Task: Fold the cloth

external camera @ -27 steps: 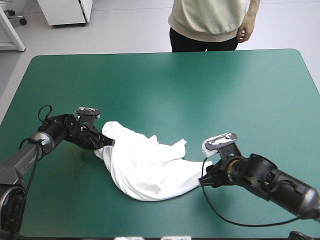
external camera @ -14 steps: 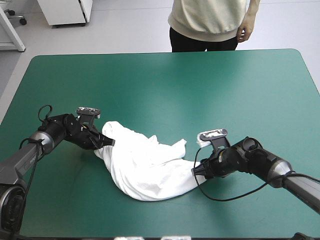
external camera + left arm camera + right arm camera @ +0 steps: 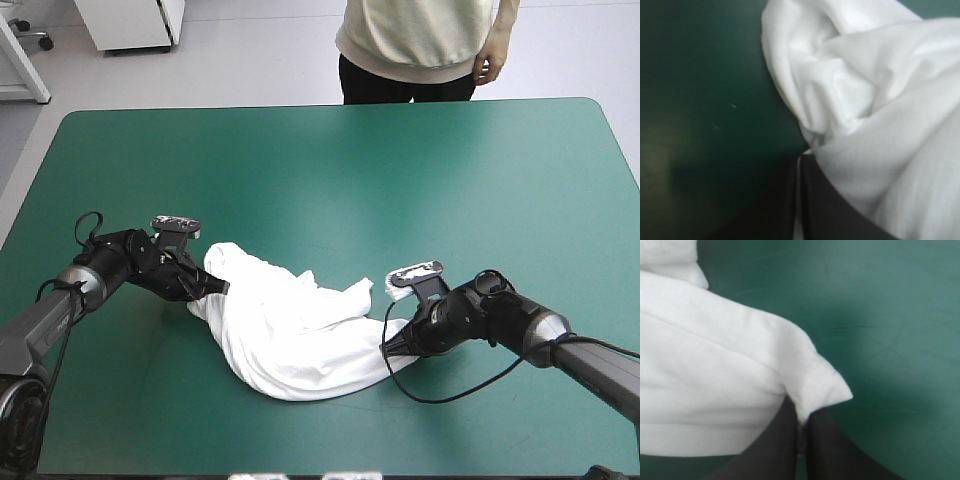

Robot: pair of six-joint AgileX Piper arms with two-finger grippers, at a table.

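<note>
1. T-shirt lay as a crumpled white heap on the teal-green cover, in the table's near half, left of centre, stretched between both grippers.
2. Left gripper was at the heap's left end. Black fingers were all but closed, pinching a fold, with cloth bunched over the tips.
3. Right gripper was at the heap's right end. Fingers were nearly together, clamping a hemmed corner that poked out past the tips.
4. Both grippers sat low, close to the cover.
</note>
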